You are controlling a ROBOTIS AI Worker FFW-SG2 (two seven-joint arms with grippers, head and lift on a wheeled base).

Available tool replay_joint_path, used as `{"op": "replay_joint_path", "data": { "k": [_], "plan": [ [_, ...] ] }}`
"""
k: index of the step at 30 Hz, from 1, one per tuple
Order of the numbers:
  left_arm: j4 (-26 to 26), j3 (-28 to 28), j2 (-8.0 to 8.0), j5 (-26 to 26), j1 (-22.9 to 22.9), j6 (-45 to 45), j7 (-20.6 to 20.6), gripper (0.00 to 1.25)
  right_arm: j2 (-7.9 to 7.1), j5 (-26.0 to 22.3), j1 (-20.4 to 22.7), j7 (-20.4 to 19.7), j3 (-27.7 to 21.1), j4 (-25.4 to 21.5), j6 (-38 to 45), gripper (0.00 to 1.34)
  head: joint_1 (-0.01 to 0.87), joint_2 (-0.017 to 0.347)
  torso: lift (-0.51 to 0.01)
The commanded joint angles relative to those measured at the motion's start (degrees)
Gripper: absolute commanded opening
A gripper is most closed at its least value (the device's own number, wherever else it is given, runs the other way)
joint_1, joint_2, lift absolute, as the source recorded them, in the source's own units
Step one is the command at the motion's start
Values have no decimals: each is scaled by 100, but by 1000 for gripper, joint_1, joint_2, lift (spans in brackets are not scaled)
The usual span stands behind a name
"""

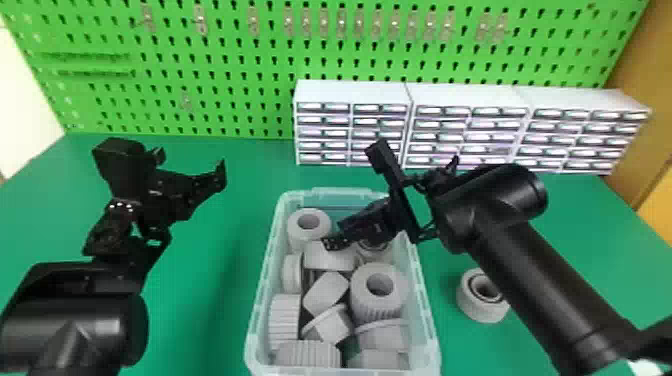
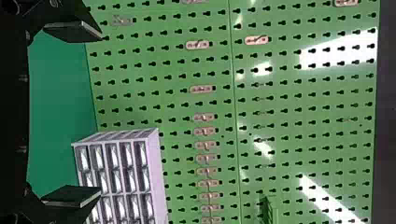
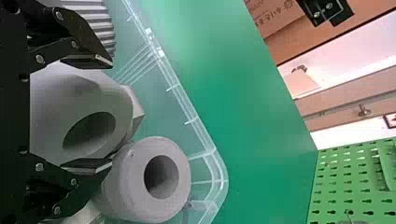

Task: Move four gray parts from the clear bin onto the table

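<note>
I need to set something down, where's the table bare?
Bare table runs between the left gripper and the clear bin, back to the pegboard. Crowded: the bin, gray parts and right gripper inside; right of it, a gray part near the right arm.

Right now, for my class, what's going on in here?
The robot's right pincer is in the clear bin at a gray part; whether it grips is unclear. The left pincer is parked open left of the bin. One gray part sits on the table, right of the bin; many others lie inside.
</note>
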Motion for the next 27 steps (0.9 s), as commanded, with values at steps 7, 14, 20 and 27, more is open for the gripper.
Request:
{"op": "replay_joint_path", "data": {
  "k": [7, 14, 20, 27],
  "plan": [
    [0, -31, 0, -4, -6, 18, 0, 1123, 9, -272, -13, 0, 141, 214, -205, 827, 678, 34, -50],
    [0, -48, 0, -13, -15, 36, 0, 1123, 1, -369, -40, -9, 176, 319, -311, 827, 678, 34, -50],
    [0, -57, 0, -13, -24, 45, 0, 1123, 1, -500, -66, -9, 247, 495, -443, 827, 678, 34, -50],
    [0, -75, 0, -22, -24, 54, 0, 1123, -8, -580, -75, -9, 282, 653, -548, 827, 678, 34, -50]
  ]
}}
